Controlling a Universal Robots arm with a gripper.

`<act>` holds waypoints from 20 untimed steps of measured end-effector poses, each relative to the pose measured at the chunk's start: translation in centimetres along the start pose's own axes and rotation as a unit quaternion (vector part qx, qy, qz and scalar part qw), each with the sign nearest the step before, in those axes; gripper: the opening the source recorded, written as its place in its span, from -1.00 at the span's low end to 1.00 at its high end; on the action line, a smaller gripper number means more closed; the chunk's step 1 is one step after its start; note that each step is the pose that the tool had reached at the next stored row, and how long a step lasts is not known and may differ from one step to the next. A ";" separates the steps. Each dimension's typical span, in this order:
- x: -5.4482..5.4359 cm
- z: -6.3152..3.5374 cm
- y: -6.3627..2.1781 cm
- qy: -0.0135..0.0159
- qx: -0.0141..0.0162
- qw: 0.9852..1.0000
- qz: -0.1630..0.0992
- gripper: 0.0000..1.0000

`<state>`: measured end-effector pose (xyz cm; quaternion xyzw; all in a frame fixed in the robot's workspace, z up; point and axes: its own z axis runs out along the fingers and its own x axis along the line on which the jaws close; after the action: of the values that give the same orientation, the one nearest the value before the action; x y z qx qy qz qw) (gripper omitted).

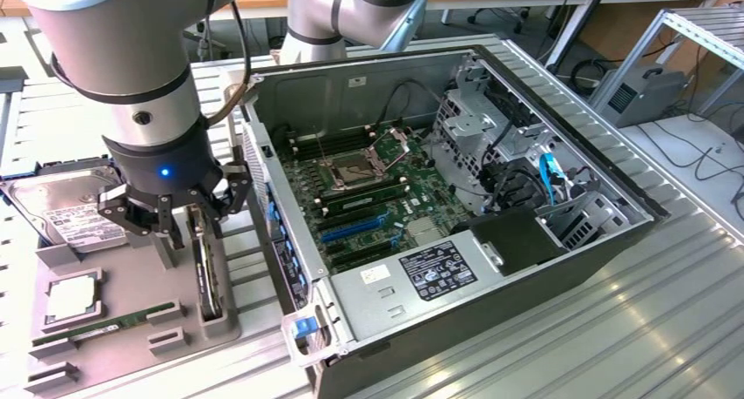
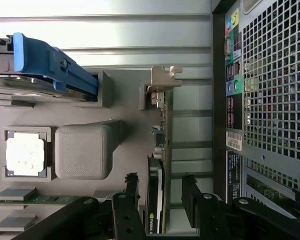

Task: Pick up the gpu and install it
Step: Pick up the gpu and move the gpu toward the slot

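A big open computer case [image 1: 348, 94] lies on the metal table [image 1: 558, 347], and beside it a grey tray [image 1: 125, 279] holds a silver hard drive [image 1: 70, 212], a square chip [image 1: 72, 301] and a thin green stick [image 1: 104, 327].

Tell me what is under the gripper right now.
The gpu stands on edge in the grey tray, between the open fingers. Its lower edge and what holds it are covered.

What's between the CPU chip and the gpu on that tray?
A raised gray block, between CPU chip and gpu, in the wrist view.
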<state>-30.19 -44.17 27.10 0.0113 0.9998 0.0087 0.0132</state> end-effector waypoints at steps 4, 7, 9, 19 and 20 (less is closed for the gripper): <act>0.0 0.11 0.00 0.000 0.000 1.000 0.000 -0.04; 0.0 0.21 0.00 0.000 0.000 1.000 0.000 -0.04; 0.0 0.31 -0.01 0.000 0.000 1.000 0.000 -0.04; 0.0 0.72 -0.01 0.000 0.000 1.000 0.000 -0.04; 0.0 0.76 -0.01 0.000 0.000 1.000 0.000 -0.04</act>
<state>-30.19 -44.17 26.34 0.0112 0.9998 0.0086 0.0132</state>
